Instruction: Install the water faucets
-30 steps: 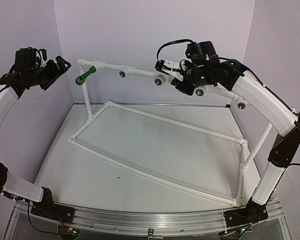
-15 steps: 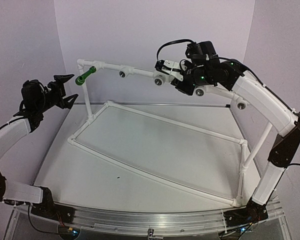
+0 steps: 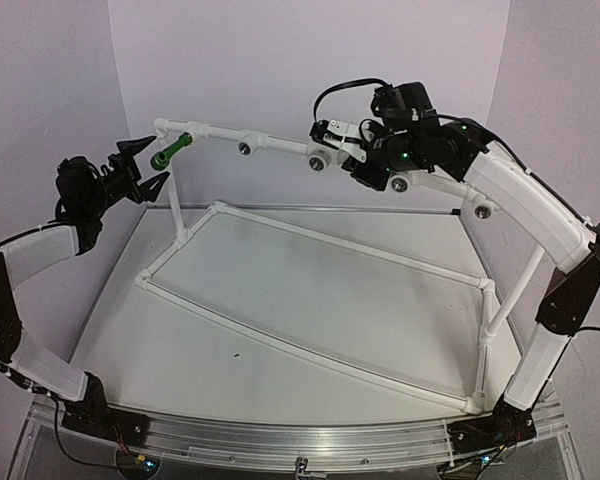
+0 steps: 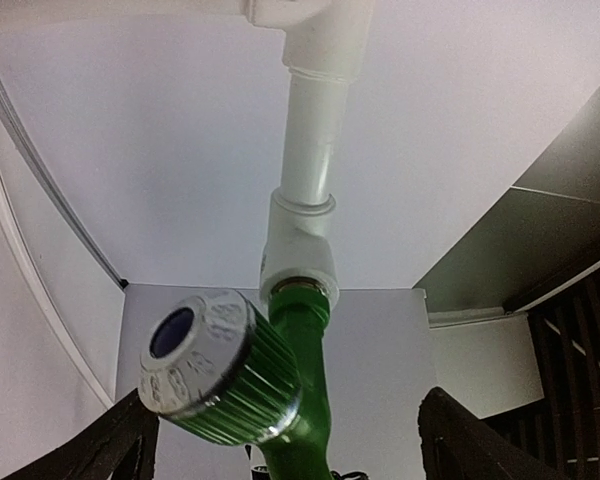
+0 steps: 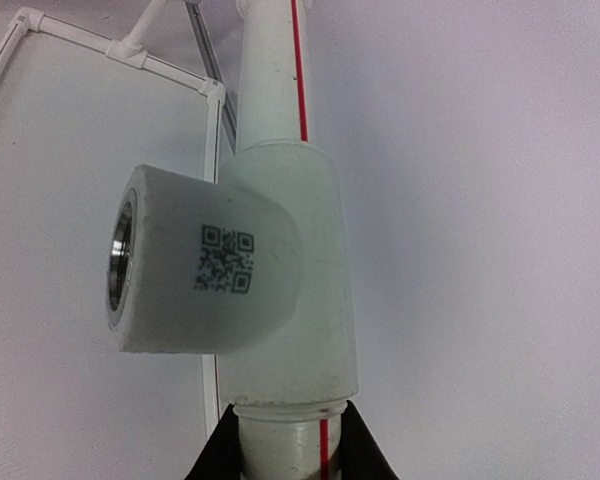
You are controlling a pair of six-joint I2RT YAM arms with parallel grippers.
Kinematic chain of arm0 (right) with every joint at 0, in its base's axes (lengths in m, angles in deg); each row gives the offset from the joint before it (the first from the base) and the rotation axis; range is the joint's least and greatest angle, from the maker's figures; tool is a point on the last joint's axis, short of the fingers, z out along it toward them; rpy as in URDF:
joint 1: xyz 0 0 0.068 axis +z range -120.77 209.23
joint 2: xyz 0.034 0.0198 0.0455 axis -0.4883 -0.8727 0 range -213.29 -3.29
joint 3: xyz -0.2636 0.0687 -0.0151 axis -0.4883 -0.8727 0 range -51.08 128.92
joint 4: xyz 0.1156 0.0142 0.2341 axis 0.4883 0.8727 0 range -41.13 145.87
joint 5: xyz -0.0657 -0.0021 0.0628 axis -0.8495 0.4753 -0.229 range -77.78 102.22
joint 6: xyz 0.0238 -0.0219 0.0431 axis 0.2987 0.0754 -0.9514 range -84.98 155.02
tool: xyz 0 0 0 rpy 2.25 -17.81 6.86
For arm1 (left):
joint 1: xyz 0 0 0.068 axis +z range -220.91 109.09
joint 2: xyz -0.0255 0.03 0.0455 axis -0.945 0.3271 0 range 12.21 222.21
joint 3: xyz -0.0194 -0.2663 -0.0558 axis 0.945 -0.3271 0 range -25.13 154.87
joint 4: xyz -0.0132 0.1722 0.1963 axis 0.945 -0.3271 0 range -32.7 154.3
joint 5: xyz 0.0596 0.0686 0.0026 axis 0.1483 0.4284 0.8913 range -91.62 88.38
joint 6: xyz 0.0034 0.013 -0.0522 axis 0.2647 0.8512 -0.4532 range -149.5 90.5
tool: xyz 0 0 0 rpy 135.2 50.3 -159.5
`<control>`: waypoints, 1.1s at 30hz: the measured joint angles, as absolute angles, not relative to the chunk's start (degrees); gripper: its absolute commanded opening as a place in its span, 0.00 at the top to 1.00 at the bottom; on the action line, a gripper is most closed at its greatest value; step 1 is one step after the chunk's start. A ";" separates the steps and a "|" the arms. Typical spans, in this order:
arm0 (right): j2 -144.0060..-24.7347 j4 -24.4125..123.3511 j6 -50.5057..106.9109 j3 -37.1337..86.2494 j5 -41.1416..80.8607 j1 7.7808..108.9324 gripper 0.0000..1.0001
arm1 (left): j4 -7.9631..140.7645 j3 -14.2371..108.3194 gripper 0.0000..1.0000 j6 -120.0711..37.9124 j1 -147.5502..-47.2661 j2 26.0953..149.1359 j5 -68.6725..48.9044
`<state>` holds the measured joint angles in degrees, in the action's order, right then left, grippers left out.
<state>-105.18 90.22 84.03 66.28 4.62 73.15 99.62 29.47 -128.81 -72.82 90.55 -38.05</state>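
One green water faucet (image 3: 170, 151) sticks out of the leftmost tee of the white top pipe (image 3: 270, 141). In the left wrist view the faucet (image 4: 298, 370) hangs from a white fitting, its silver round end (image 4: 193, 352) facing the camera. My left gripper (image 3: 151, 162) is open, with its dark fingertips (image 4: 110, 450) on either side of the faucet and not touching it. My right gripper (image 3: 346, 152) is shut on the top pipe just beside a white tee fitting (image 5: 230, 270) with a QR label. Its fingers (image 5: 218, 456) pinch the pipe (image 5: 285, 440). No other faucet shows.
The white pipe frame (image 3: 310, 232) stands on the table, with posts at left (image 3: 176, 205) and right (image 3: 492, 310). Empty tee sockets (image 3: 245, 148), (image 3: 320, 161), (image 3: 400, 184), (image 3: 483, 210) line the top pipe. Purple walls close in behind and at both sides.
My left arm swung down from the upper left, then moved right and up, bringing its open fingers around the green faucet's end. The right arm has not moved.
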 measured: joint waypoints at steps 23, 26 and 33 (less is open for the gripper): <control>-105.18 90.22 84.01 66.28 4.57 73.15 1.00 | 101.15 33.85 0.61 -127.18 -74.41 95.26 -40.05; -105.18 90.22 84.01 66.28 4.55 73.15 1.00 | 99.44 35.32 0.66 -125.19 -74.58 95.50 -40.41; -105.18 90.03 83.99 66.19 4.30 73.13 1.00 | 93.85 38.09 0.78 -118.45 -74.85 95.52 -40.97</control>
